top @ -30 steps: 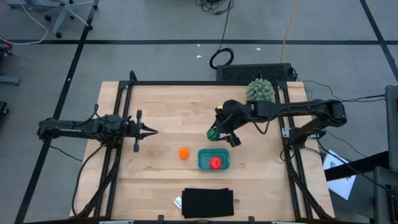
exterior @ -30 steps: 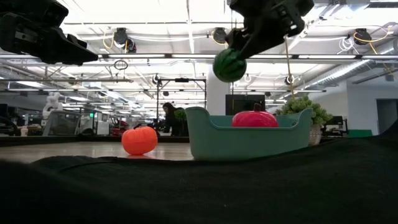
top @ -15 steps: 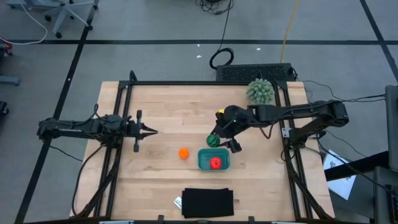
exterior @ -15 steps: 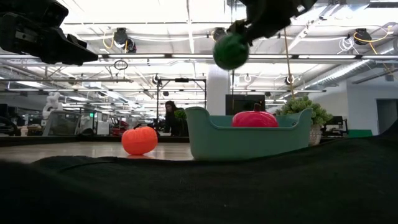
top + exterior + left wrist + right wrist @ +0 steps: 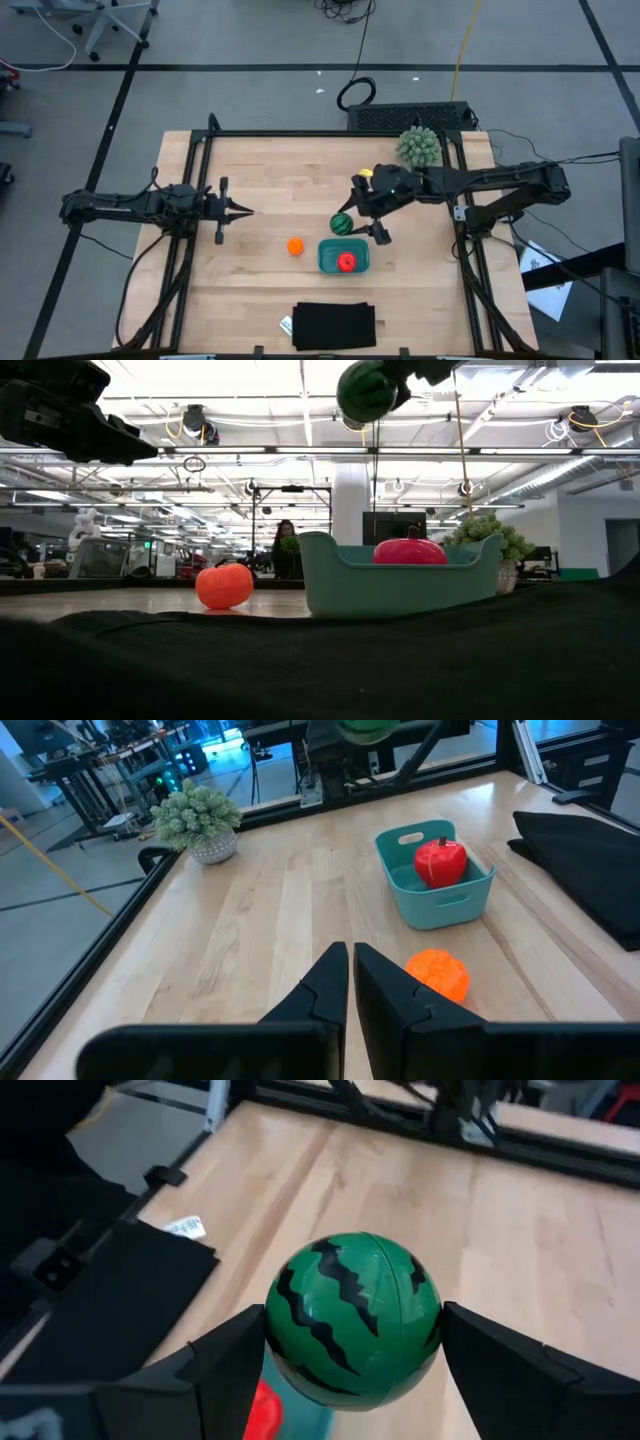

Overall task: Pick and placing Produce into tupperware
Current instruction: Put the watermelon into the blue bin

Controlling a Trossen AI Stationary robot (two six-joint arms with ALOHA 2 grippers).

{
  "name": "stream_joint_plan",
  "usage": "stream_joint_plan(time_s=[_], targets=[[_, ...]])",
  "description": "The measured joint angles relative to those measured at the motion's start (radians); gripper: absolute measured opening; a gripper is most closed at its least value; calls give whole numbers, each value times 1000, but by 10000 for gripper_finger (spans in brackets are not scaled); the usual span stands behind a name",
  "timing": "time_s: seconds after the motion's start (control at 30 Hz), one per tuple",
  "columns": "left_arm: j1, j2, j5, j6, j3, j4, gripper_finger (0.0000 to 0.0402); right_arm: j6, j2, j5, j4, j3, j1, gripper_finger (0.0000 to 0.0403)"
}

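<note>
between the right hand's (image 5: 352,1350) fingers, the watermelon (image 5: 352,1318)

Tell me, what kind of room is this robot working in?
Probably a robotics lab or workshop. A framed wooden table stands on a grey floor with loose cables, and beyond it run bright ceiling lights and equipment racks. The right gripper holds a toy watermelon.

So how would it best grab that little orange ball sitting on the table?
Probably from straight above, closing the fingers across the widest middle of the orange ball. It is round, so any side pair works, and it sits apart from the teal container, leaving room for fingers all around.
</note>
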Motion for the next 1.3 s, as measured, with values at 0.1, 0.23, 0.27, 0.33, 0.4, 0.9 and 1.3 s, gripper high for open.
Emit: stream_joint_plan(time_s=[0.1,0.23,0.27,0.33,0.4,0.9,1.3], targets=[[0,0,0,0,0,0,26,14,23,-1,31,1,22,276],[0,0,0,-2,0,0,26,15,47,0,84,0,50,276],[0,0,0,-3,0,0,26,15,55,-1,94,1,56,276],[0,0,0,-5,0,0,26,25,71,-1,113,1,64,276],[0,0,0,-9,0,0,26,43,87,-3,124,0,71,276],[0,0,0,-12,0,-1,26,27,116,-25,102,0,74,276],[0,0,0,-8,0,0,26,13,173,-24,44,4,53,276]])
